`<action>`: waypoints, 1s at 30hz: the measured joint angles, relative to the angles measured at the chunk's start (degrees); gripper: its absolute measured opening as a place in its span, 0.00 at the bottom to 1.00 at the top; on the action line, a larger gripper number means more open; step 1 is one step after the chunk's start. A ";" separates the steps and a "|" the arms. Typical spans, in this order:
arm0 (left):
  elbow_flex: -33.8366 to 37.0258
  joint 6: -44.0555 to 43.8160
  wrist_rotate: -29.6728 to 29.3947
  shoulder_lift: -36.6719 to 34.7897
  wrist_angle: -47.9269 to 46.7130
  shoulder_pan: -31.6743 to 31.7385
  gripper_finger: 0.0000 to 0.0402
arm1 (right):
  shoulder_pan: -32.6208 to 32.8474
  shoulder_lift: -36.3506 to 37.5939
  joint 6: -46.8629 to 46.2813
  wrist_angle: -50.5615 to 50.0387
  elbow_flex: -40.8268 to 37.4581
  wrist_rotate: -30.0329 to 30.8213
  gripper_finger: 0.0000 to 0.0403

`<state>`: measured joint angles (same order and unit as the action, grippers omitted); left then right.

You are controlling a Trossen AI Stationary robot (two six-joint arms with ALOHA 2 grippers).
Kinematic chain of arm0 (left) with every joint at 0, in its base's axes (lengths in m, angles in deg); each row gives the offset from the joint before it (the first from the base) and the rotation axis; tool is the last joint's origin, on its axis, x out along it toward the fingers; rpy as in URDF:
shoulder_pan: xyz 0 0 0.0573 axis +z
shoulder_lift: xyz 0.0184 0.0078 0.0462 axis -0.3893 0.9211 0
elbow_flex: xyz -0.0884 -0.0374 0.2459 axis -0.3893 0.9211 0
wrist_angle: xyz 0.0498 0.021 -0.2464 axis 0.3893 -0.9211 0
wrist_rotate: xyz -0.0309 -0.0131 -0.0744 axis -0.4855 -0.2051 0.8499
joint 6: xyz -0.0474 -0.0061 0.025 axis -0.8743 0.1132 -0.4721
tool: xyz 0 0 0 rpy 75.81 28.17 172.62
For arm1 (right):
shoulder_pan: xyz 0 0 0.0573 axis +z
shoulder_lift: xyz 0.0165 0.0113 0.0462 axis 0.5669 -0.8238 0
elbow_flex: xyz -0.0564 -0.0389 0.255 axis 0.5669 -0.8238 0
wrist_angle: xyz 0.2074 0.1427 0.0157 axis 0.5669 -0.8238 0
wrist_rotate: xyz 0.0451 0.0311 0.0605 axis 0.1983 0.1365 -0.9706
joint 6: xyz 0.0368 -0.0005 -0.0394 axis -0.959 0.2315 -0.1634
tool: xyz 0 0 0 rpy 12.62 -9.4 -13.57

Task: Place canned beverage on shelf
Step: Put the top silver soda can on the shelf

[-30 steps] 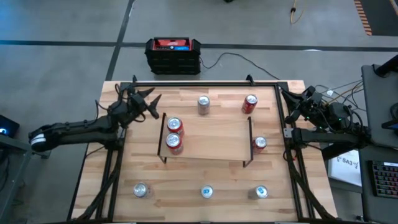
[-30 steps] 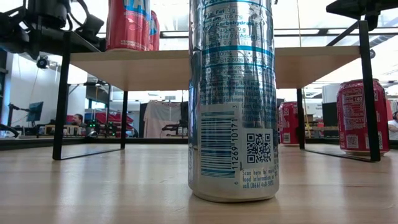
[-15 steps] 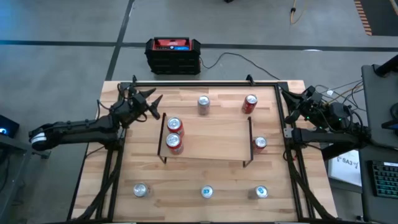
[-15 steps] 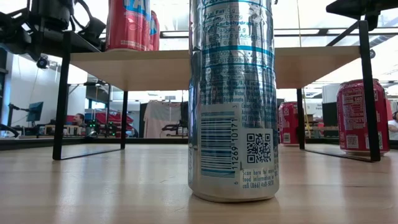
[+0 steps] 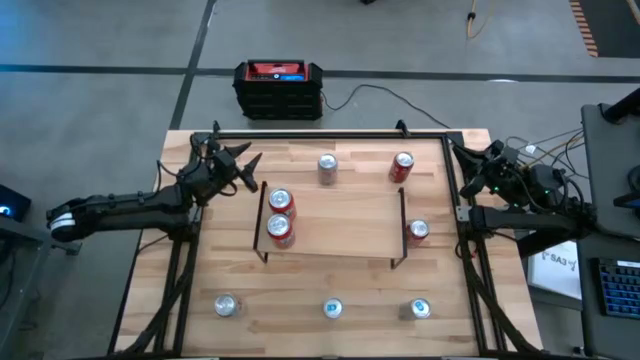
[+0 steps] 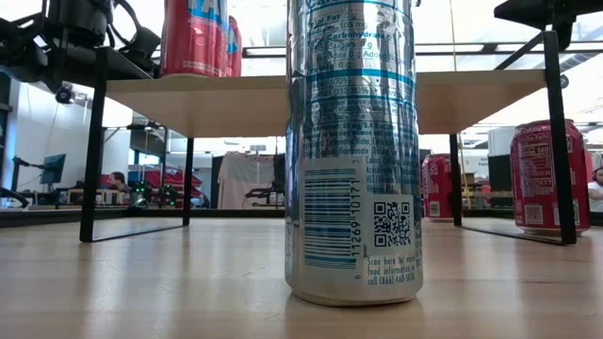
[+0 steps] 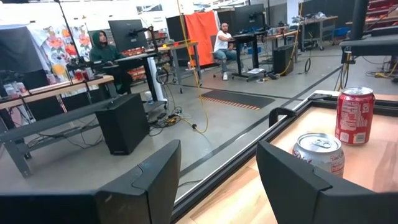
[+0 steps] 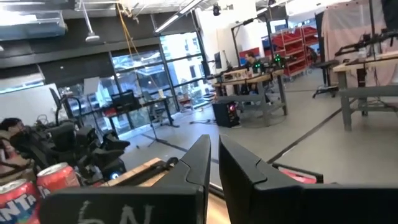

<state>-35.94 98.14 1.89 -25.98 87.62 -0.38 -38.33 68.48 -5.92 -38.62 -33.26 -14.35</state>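
The shelf (image 5: 335,225) stands mid-table on thin black legs. Two red cans (image 5: 280,201) (image 5: 279,230) stand on its left end, which the low view also shows (image 6: 193,38). A silver can (image 5: 327,168) and a red can (image 5: 402,166) stand on the table beyond the shelf. My left gripper (image 5: 249,170) hovers open off the shelf's far left corner, pointing level, with nothing between its fingers (image 7: 217,180). It faces the silver can (image 7: 320,155) and the red can (image 7: 354,115). My right gripper (image 5: 468,166) waits shut at the table's right edge (image 8: 214,163).
A red can (image 5: 418,231) stands on the table by the shelf's right end. Three cans (image 5: 227,305) (image 5: 332,309) (image 5: 420,308) line the near edge; the middle one fills the low view (image 6: 353,151). A black-and-red box (image 5: 279,88) sits on the floor beyond the table.
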 joint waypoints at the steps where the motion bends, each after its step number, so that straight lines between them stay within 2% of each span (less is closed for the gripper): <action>1: 0.00 0.00 0.00 0.00 0.01 0.00 0.49 | 0.00 0.00 -1.05 0.02 0.00 0.00 0.06; 6: 0.00 0.29 0.00 0.00 0.01 0.00 0.49 | 0.00 0.00 -4.23 2.06 -0.02 0.11 0.06; 14: 0.00 0.61 0.00 -0.02 0.00 0.00 0.49 | 0.00 -2.05 1.04 15.99 0.04 0.26 0.06; 20: 0.00 0.63 -0.02 -0.02 0.02 -0.02 0.49 | 0.00 -14.64 5.63 17.28 1.49 0.40 0.06; 26: 0.00 0.63 -0.01 -0.02 -0.01 -0.01 0.49 | 0.00 -28.71 19.46 14.08 13.77 7.38 0.07; 30: 0.00 0.63 -0.01 -0.02 -0.01 -0.02 0.49 | -1.39 -38.11 19.41 2.65 24.40 11.92 0.12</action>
<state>-35.94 98.78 1.87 -26.00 87.62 -0.41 -39.72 30.37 13.49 -35.97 -8.86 -2.43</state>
